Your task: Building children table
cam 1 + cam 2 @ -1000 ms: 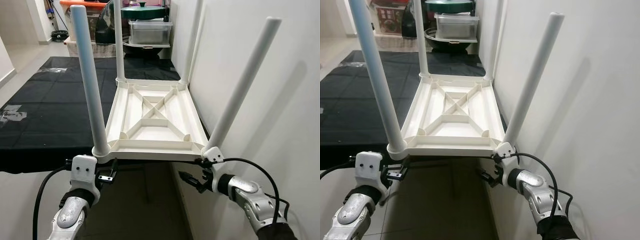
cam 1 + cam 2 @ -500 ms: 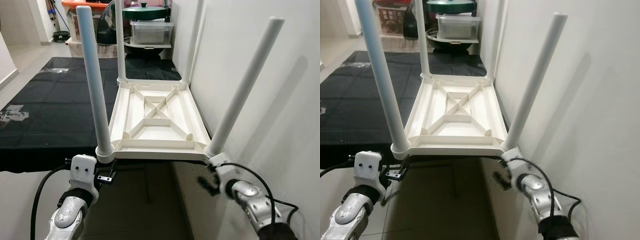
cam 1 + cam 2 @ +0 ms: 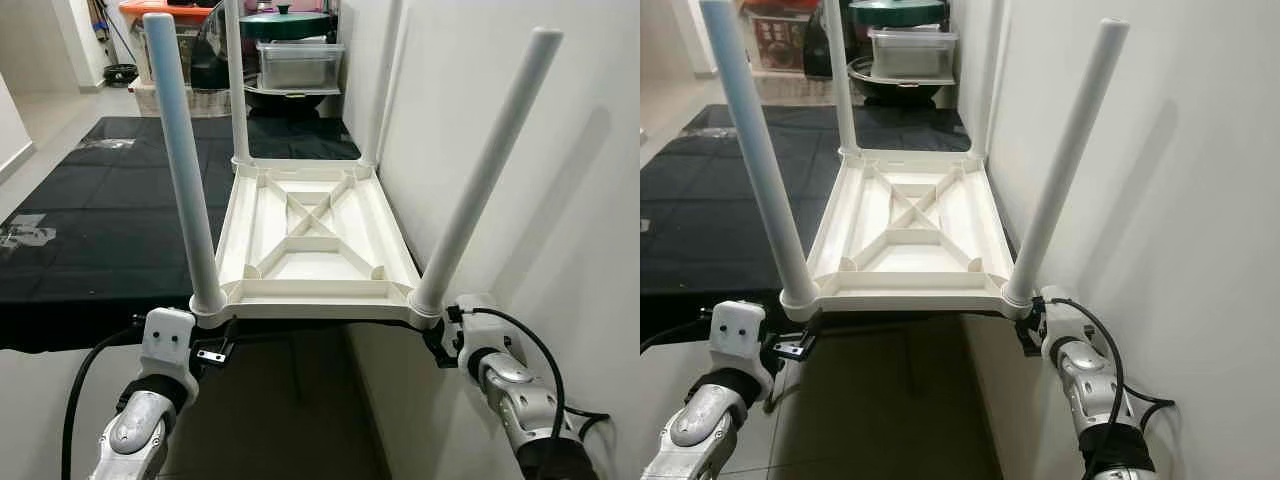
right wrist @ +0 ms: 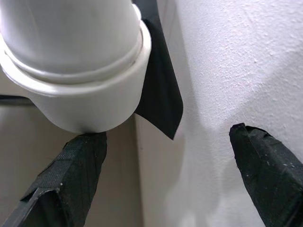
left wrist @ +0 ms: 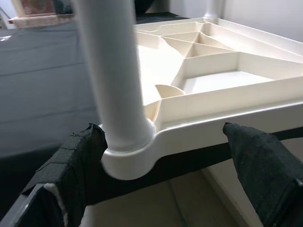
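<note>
At the near left corner of the upturned white children's table (image 3: 312, 240), the left gripper (image 5: 161, 189) has its two black padded fingers (image 5: 78, 165) spread apart, one on each side of the round corner socket; the left pad touches or almost touches the socket where the near left leg (image 3: 185, 160) is seated. At the near right corner, the right gripper (image 4: 165, 184) also stands apart, one finger (image 4: 75, 170) just under the socket of the near right leg (image 3: 485, 165), the other close to the white wall (image 3: 560, 150). Neither gripper is clamped on anything.

The table lies with its ribbed underside up on a surface covered with a black cloth (image 3: 95, 220), its near edge at the front edge of that surface and its right side just beside the wall. All four white legs point up; the near right one leans outward toward the wall. Beyond the far end stand a clear lidded plastic container (image 3: 300, 62) and a dark green lid (image 3: 285, 22).
</note>
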